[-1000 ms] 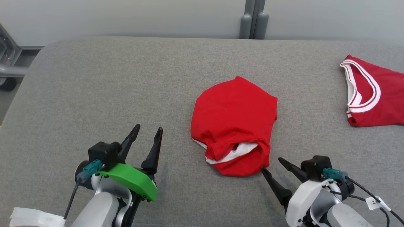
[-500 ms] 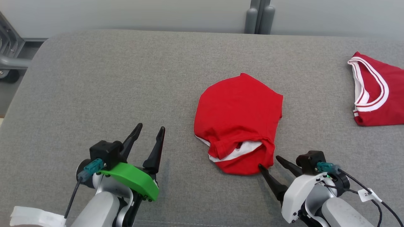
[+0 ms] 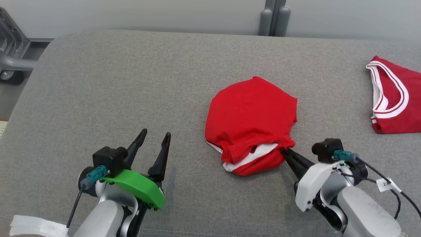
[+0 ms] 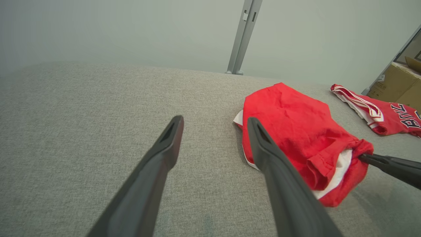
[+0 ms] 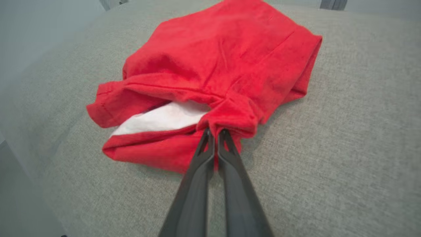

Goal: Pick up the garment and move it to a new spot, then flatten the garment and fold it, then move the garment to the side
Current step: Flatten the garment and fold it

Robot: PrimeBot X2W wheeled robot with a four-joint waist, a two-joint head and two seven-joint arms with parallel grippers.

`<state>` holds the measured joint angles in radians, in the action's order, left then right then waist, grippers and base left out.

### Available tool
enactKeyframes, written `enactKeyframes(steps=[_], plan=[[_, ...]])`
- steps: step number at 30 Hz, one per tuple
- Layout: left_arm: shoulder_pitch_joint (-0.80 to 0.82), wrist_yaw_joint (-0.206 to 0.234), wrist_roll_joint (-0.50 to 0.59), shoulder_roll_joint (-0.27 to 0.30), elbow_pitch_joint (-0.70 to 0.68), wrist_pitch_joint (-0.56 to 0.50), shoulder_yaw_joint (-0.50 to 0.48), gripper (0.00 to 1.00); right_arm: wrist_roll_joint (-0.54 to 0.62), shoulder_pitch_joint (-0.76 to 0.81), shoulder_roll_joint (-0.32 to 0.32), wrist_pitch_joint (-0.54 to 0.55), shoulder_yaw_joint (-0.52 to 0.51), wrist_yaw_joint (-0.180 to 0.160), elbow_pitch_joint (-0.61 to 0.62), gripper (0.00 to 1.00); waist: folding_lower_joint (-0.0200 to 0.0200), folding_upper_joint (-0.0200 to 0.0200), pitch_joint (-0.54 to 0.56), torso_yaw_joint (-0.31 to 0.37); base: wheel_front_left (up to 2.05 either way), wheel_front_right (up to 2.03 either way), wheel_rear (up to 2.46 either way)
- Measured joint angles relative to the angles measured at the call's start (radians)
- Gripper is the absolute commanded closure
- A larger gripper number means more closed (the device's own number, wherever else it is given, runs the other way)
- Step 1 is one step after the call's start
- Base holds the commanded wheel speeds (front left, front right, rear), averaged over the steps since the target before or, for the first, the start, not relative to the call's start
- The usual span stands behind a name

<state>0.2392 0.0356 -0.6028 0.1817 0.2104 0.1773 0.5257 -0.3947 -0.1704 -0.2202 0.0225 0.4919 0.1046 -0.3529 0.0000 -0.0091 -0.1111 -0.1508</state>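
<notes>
A red garment point(image 3: 251, 121) lies in a bunched heap on a big grey soft table point(image 3: 115, 82), a bit to the right of the middle. A strip of white cloth peeks out along its near edge, at about 6 o'clock.

The right gripper point(image 3: 284, 152) comes in from 4 o'clock. Its two dark fingers are squeezed tight together, and they pinch a little fold of red cloth at the garment's 4 o'clock corner. That corner is scrunched up where the tips bite it. The rest of the garment rests on the table.

The left gripper point(image 3: 155, 135) is at about 8 o'clock from the garment, near it but not touching. Its fingers are spread wide apart with nothing between them, and they point toward 12 o'clock.

Well apart from the garment, at 3 o'clock by the table's right edge, lies another red shirt point(image 3: 394, 98) with white stripes on its trim. Behind the table, at 12 o'clock, a grey post point(image 3: 274, 18) stands against a pale wall.
</notes>
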Motion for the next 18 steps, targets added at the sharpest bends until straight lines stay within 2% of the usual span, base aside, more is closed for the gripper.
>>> enactKeyframes(steps=[7, 14, 18], plan=[[-0.003, 0.0, 0.0, -0.001, -0.002, 0.0, 0.001, 0.0, 0.037, -0.128, 0.002, -0.031, 0.013, 0.003, 0.04, 1.0, 0.0, 0.0, 0.009, -0.001, 0.0, 0.0, 0.0], [-0.016, 0.0, -0.001, -0.001, -0.002, 0.0, 0.001, 0.0, 0.072, -0.237, 0.031, -0.041, 0.1, 0.013, 0.074, 1.0, 0.0, 0.0, 0.019, -0.008, 0.0, 0.0, 0.0], [-0.018, 0.009, -0.002, -0.001, -0.002, -0.001, 0.001, 0.0, 0.069, -0.289, 0.046, -0.071, 0.11, 0.019, 0.11, 1.0, 0.0, 0.0, 0.023, -0.013, 0.0, 0.0, 0.0]])
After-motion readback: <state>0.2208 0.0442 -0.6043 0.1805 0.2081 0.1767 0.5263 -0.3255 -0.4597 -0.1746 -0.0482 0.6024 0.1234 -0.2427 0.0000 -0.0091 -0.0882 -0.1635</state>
